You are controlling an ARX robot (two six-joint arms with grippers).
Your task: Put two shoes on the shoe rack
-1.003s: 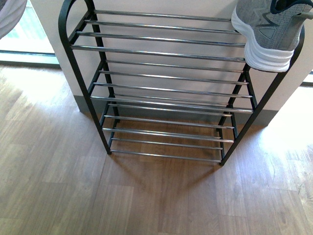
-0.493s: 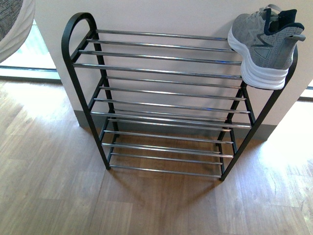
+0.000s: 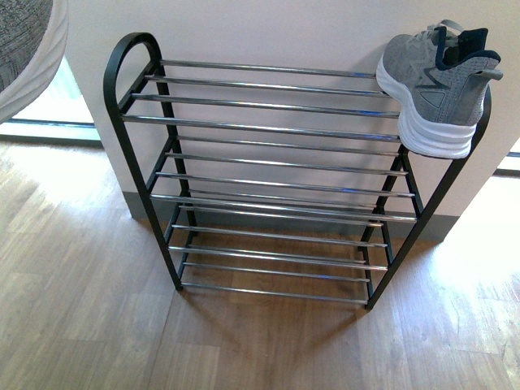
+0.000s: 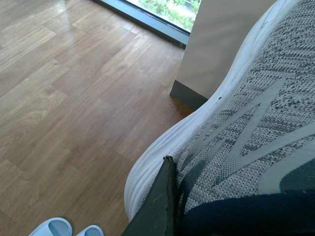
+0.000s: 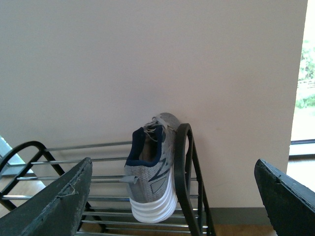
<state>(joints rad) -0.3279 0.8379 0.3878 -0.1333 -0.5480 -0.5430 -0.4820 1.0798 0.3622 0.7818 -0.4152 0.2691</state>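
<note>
Task about half done. The first shoe (image 3: 435, 85) stands on the top tier of the rack (image 3: 276, 163), at its right end, heel overhanging the front bar and toe toward the wall (image 3: 268, 32); the rest of that tier and the tiers below are bare. The second shoe (image 3: 24, 49) is not yet placed: it hangs in the air, up and to the left of the rack and well apart from it. The left gripper (image 4: 170, 196) appears clamped on its navy collar, though only one dark finger (image 4: 160, 211) shows against the knit. The right gripper (image 5: 172, 162) holds nothing, its fingers spread wide, and faces the rack's right end. What is left is to set the second shoe on a tier, most plausibly beside the first. The rack rests on a wood-plank floor (image 3: 81, 309) against a pale wall with grey skirting (image 3: 439, 227). Floor-level windows (image 3: 49, 106) flank the wall and throw bright patches on the planks. Pale slippers (image 4: 51, 227) lie on the floor.
</note>
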